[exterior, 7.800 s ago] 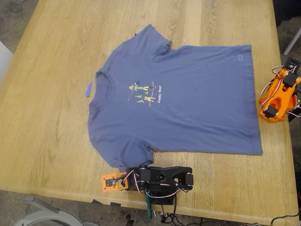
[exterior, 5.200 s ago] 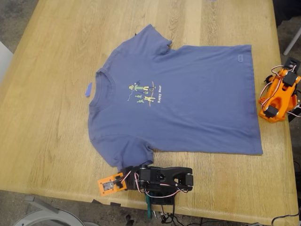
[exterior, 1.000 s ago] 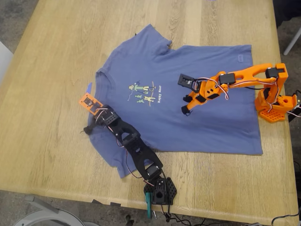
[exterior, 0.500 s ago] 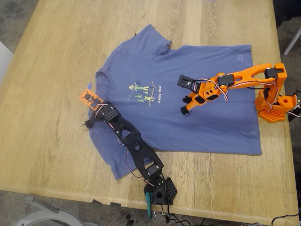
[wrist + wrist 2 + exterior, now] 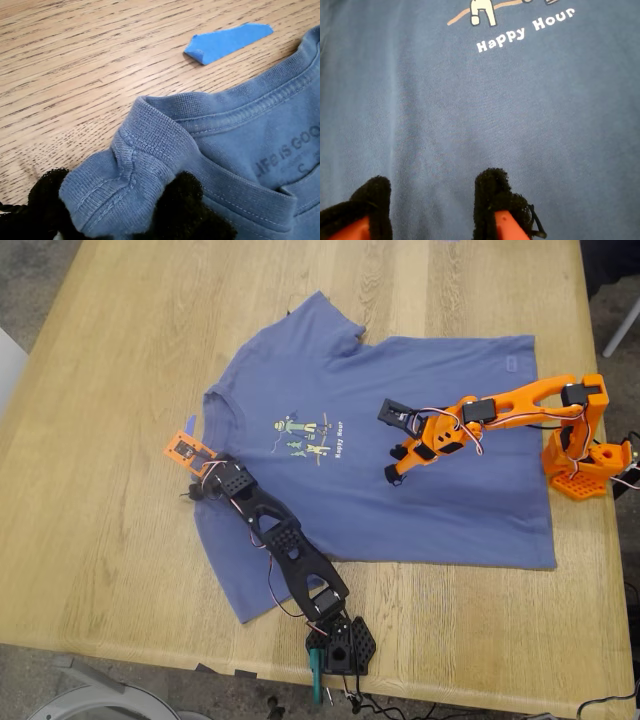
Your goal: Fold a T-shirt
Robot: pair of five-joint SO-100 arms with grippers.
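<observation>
The T-shirt (image 5: 380,450) lies spread flat on the table (image 5: 100,540), its collar toward the exterior view's left and its hem toward the exterior view's right. My first gripper (image 5: 125,220), on the black arm (image 5: 285,545) that reaches in from the near edge of the table, sits at the collar. You can see in the first wrist view that its padded jaws are closed on a bunched fold of the ribbed neckband, pulled up off the wood. Just beyond that fold a scrap of blue tape (image 5: 227,42) lies on the bare table, apart from the cloth.

My second gripper (image 5: 432,200), on the orange arm (image 5: 520,405) coming from the exterior view's right, hovers over the middle of the shirt with its jaws apart and nothing between them but flat fabric below. Whether the pads touch the cloth you cannot tell.

Below the chest print (image 5: 300,437) the white lettering (image 5: 525,32) reads "Happy Hour". Inside the neck the printed label (image 5: 287,155) shows "LIFE IS GOO", the rest cut off.
</observation>
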